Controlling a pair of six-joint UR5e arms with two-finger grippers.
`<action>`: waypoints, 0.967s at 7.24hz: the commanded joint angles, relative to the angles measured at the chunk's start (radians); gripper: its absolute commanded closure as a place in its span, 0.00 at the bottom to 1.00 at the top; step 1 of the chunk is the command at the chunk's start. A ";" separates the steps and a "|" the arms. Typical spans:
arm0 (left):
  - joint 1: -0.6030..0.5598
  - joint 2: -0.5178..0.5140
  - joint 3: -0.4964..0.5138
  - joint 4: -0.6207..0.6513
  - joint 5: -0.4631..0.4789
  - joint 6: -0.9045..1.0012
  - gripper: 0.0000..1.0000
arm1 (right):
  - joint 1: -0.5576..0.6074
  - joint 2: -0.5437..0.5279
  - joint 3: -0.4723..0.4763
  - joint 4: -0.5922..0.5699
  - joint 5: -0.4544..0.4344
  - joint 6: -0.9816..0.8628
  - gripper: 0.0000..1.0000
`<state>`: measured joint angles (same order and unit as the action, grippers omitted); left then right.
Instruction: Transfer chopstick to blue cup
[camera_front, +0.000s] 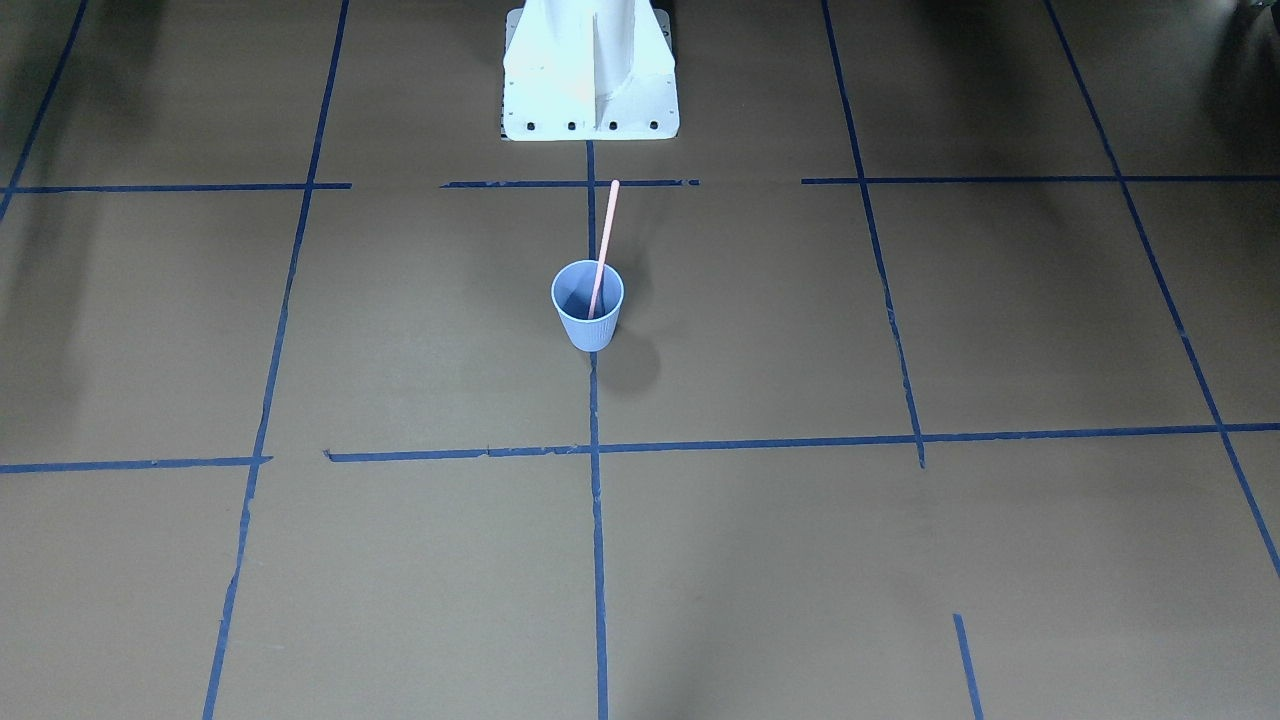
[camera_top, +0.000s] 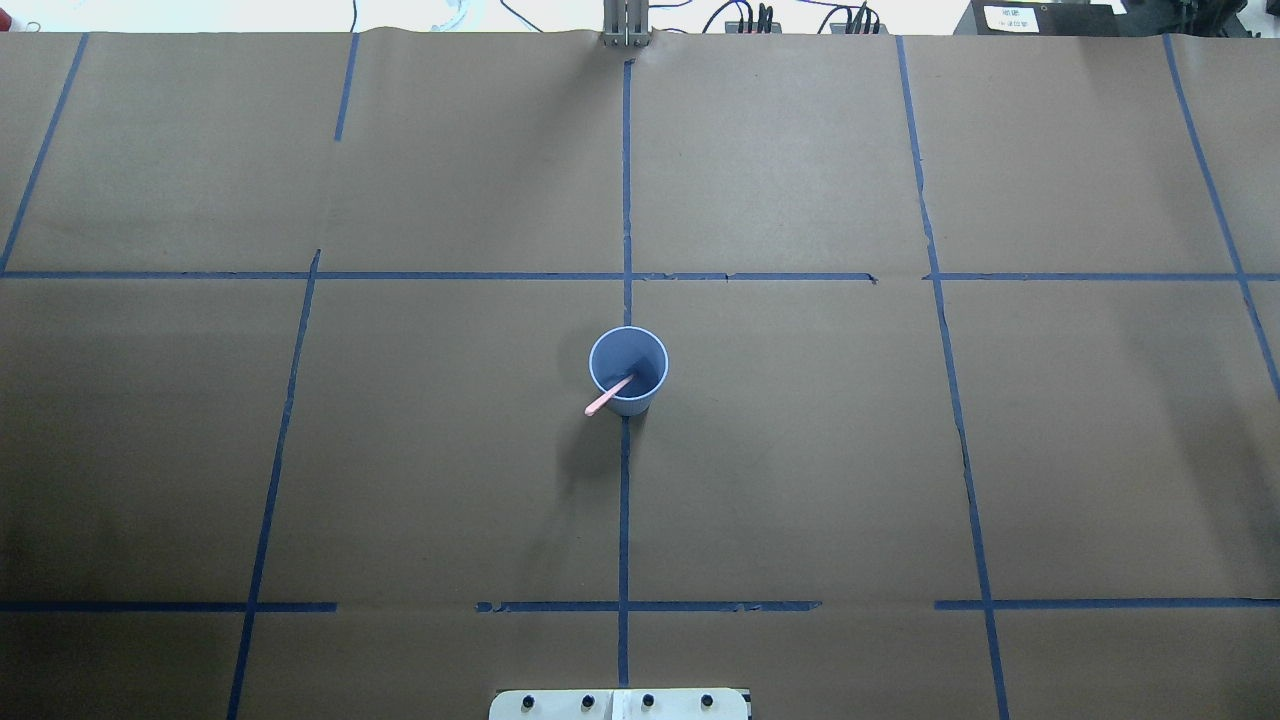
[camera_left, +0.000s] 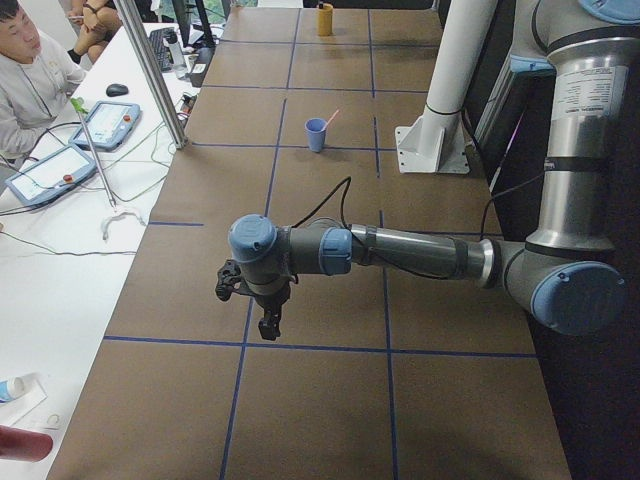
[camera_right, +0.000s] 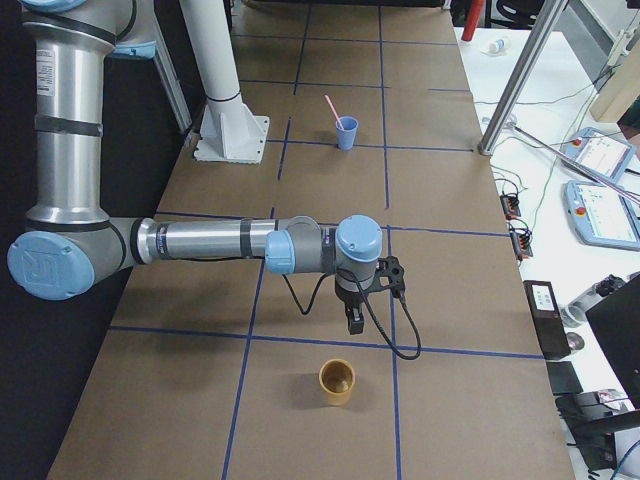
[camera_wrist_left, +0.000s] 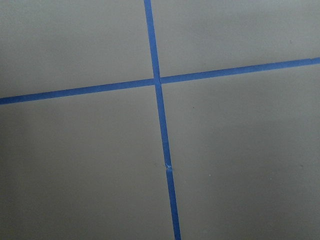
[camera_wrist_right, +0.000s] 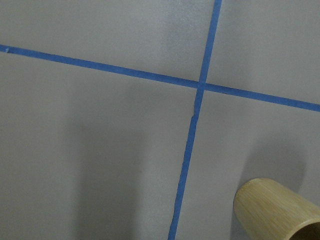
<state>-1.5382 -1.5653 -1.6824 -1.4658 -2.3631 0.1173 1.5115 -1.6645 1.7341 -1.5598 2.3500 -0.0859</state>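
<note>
A thin, straight, pale pink chopstick (camera_front: 603, 245) is standing tilted inside the small ribbed light blue cup (camera_front: 588, 318) at the middle of the brown-papered table (camera_front: 900, 560), leaning over the rim toward the robot's base. The left tool (camera_left: 268, 325) and right tool (camera_right: 354, 322) are hanging well apart from it, the latter near a tan wooden cup (camera_right: 336, 382). Whether either is spread or pressed together, I cannot tell.

No writing can be read. The white label (camera_top: 1010, 16) on the black box (camera_top: 1085, 20) beyond the table's far right corner, the left arm's sticker (camera_left: 580, 95) and the right arm's sticker (camera_right: 47, 68) carry print too small.
</note>
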 joint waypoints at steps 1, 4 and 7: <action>-0.002 0.034 -0.026 -0.036 -0.011 -0.008 0.00 | -0.034 0.003 0.005 -0.002 0.005 -0.002 0.00; 0.001 0.036 -0.023 -0.036 -0.036 -0.016 0.00 | -0.030 0.000 0.024 -0.042 0.008 -0.009 0.00; 0.001 0.033 -0.028 -0.036 -0.034 -0.013 0.00 | 0.015 -0.005 0.021 -0.054 0.048 -0.073 0.00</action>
<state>-1.5371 -1.5315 -1.7058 -1.5028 -2.3983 0.1028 1.5055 -1.6677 1.7581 -1.6049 2.3855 -0.1128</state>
